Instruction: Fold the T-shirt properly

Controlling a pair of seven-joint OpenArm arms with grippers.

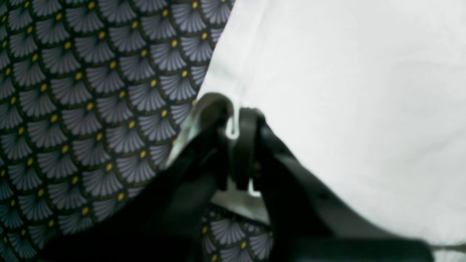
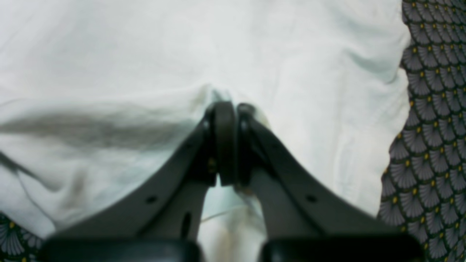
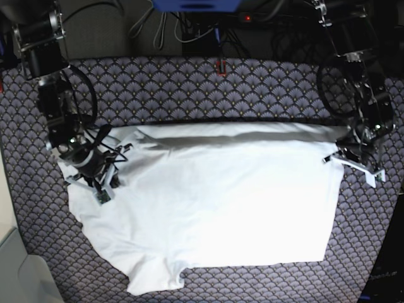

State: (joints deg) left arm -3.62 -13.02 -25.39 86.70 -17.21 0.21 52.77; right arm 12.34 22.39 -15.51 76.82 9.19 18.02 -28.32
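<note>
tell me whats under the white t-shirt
The T-shirt lies on a dark fan-patterned table cover, visible all around it. Whatever lies beneath the cloth's middle is covered.

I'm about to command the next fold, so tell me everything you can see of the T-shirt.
The T-shirt is plain white, soft, wrinkly cloth with no print. It lies spread on the fan-patterned tablecloth, its far edge lifted into a fold between the arms. One short sleeve points toward the near edge. The left claw is shut on the cloth's edge at the base view's right; the right claw is shut on a pinched-up ridge at that view's left.
</note>
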